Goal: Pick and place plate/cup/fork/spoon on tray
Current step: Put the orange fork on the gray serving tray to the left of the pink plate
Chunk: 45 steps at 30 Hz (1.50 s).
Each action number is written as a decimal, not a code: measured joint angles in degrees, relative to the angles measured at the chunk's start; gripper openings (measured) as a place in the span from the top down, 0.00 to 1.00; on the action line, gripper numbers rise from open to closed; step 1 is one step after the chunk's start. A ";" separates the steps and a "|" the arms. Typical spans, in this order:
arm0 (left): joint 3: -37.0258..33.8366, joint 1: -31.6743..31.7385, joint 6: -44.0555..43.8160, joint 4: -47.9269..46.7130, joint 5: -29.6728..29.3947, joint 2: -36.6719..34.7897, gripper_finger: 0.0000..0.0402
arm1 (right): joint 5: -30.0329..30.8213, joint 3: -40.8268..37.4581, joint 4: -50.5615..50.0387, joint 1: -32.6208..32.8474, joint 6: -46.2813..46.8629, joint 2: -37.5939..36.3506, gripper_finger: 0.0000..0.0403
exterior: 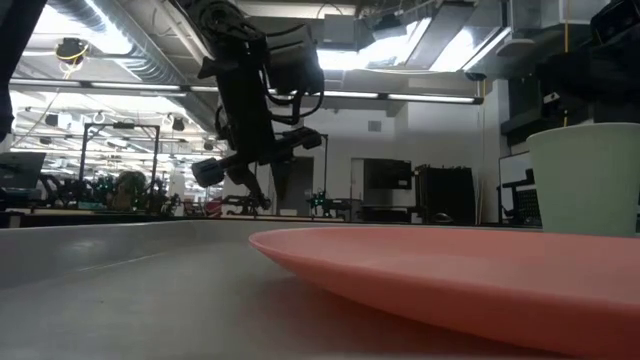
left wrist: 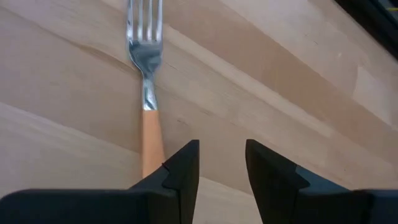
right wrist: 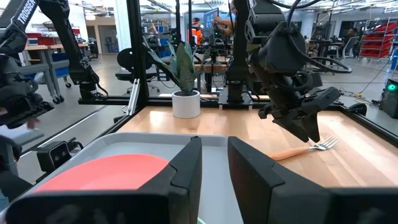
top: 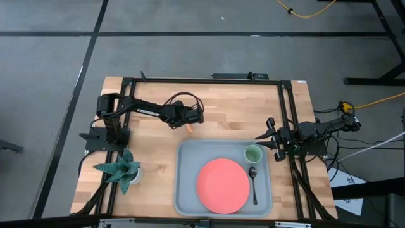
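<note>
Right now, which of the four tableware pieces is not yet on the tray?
The fork, orange-handled with silver tines, lies on the bare wood by the left gripper. The plate, cup and spoon sit inside the tray.

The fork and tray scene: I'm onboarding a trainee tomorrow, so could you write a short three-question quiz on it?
1. True or false: the fork already lies on the tray.
2. Which item sits beside the plate, just below the cup in the high view?
A. the spoon
B. a knife
C. a bowl
3. Fill in: the left pincer is over the fork's ______ handle, fingers open, not gripping.

The right pincer waits at the tray's far right corner.

Key: 1 false, it lies on the wooden table; 2 A; 3 orange.
</note>
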 joint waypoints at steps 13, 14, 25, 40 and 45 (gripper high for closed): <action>0.02 -0.17 -1.75 10.63 3.07 0.00 0.69 | 0.00 0.00 -0.01 -0.01 0.00 0.00 0.79; 0.02 -0.21 -2.29 11.10 3.09 0.00 0.69 | 0.00 0.00 0.01 0.01 0.00 0.00 0.79; 0.55 -0.37 -7.44 14.87 2.27 0.00 0.69 | 0.00 0.00 0.01 0.00 0.00 -0.02 0.79; 35.84 0.85 5.59 -19.30 2.77 12.15 0.70 | 0.00 0.00 -0.01 -0.01 0.00 -0.02 0.79; 44.28 1.32 -2.04 -39.13 3.96 15.43 0.70 | 0.00 0.00 -0.01 -0.01 -0.01 -0.02 0.79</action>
